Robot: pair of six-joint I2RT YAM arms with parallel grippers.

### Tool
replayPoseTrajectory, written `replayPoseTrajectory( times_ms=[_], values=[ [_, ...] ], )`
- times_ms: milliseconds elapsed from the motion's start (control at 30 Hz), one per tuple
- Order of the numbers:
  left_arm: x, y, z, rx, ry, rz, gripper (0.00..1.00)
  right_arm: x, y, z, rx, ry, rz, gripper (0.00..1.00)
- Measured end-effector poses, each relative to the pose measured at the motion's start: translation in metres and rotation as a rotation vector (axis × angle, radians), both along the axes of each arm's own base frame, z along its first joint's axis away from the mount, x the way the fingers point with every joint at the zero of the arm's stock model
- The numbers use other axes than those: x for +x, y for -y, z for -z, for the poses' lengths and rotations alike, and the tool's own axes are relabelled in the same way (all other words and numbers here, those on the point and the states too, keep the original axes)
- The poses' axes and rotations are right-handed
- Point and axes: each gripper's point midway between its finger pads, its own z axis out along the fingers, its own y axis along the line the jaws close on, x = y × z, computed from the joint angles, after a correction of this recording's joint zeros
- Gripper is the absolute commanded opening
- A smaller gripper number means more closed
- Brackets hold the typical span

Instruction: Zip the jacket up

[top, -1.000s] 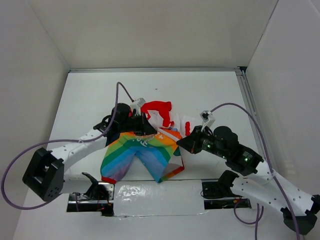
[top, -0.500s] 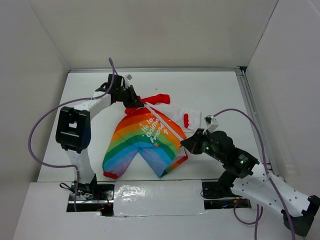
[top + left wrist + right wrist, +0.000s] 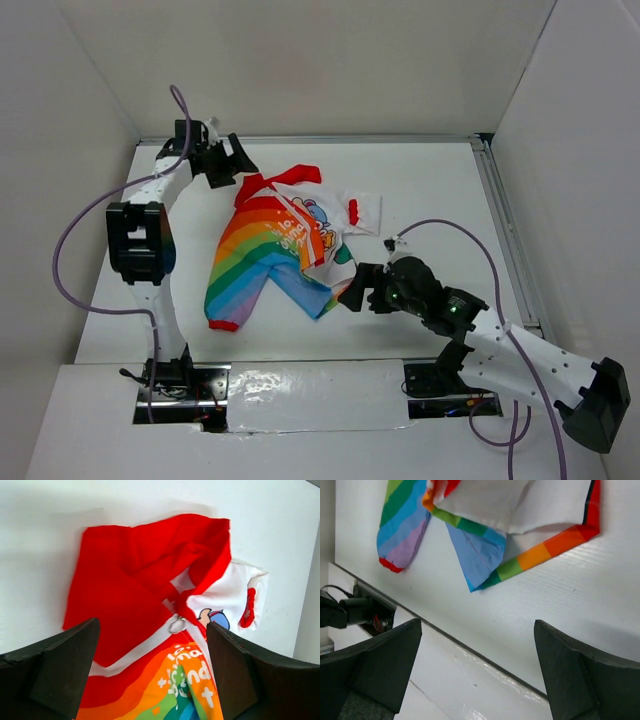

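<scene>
The small child's jacket (image 3: pixel 285 245) of thin cloth, rainbow-striped and white in front with one rainbow-striped sleeve, one white sleeve and a red collar, lies rumpled a little left of the middle of the white bench (image 3: pixel 440 190). Its collar points toward the far-left corner, its hem toward the near edge, and one front panel is folded over. The left gripper (image 3: pixel 228 162) hovers just beyond the collar with its jaws spread wide and nothing between them; the right gripper (image 3: pixel 352 292) hovers beside the hem's right corner, equally wide and empty. The left wrist view shows a small metal ring pull (image 3: pixel 176 625) where the red collar meets the front; whether the teeth below it are joined I cannot tell. The step in hand seems to be backing away after letting go. Zipping should go best if the right fingers pin the striped hem (image 3: pixel 540 555) flat to tension the zip line, while the left closes on the ring alone, not loose collar cloth, and draws straight along the tape. There is generous room over the bench's right half; the left arm works close to the white side wall (image 3: pixel 90 110), and the metal rail (image 3: pixel 500 220) on the right edge limits wide swings.
</scene>
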Motion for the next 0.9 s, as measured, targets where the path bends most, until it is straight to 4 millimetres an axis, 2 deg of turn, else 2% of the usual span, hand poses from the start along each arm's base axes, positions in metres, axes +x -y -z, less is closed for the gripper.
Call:
replayPoseTrajectory(
  times_ms=[67, 167, 233, 300, 367, 467, 533, 567, 633, 733, 800, 900],
  values=[
    [-0.001, -0.013, -0.002, 0.009, -0.004, -0.02, 0.99, 0.005, 0.005, -0.01, -0.005, 0.028, 0.034, 1.0],
    [-0.011, -0.013, -0.013, 0.022, -0.009, -0.011, 0.99, 0.014, 0.015, -0.04, 0.024, 0.102, 0.1, 1.0],
    [-0.022, -0.008, -0.033, 0.023, 0.008, 0.002, 0.99, 0.021, 0.023, -0.064, 0.055, 0.153, 0.162, 1.0],
    [-0.038, -0.004, -0.062, 0.018, 0.054, 0.011, 0.99, 0.026, 0.035, -0.083, 0.071, 0.186, 0.235, 1.0],
    [-0.068, 0.0, -0.096, 0.009, 0.124, 0.022, 0.99, 0.031, 0.049, -0.099, 0.081, 0.212, 0.319, 1.0],
    [-0.133, 0.004, -0.138, -0.021, 0.221, 0.026, 0.99, 0.035, 0.07, -0.112, 0.077, 0.232, 0.425, 1.0],
    [-0.176, 0.007, -0.152, -0.039, 0.277, 0.023, 0.99, 0.037, 0.08, -0.114, 0.058, 0.231, 0.479, 1.0],
    [-0.198, 0.008, -0.156, -0.048, 0.296, 0.019, 0.99, 0.038, 0.085, -0.113, 0.041, 0.225, 0.503, 1.0],
    [-0.232, 0.012, -0.15, -0.07, 0.3, 0.015, 0.99, 0.038, 0.095, -0.112, 0.008, 0.211, 0.546, 1.0],
    [-0.272, 0.015, -0.134, -0.097, 0.252, 0.002, 0.99, 0.04, 0.103, -0.115, -0.009, 0.21, 0.59, 1.0],
    [-0.286, 0.014, -0.128, -0.102, 0.219, -0.02, 0.99, 0.039, 0.105, -0.117, -0.005, 0.216, 0.595, 1.0],
    [-0.294, 0.011, -0.123, -0.097, 0.187, -0.043, 0.99, 0.037, 0.107, -0.12, 0.018, 0.227, 0.595, 1.0]
  ],
)
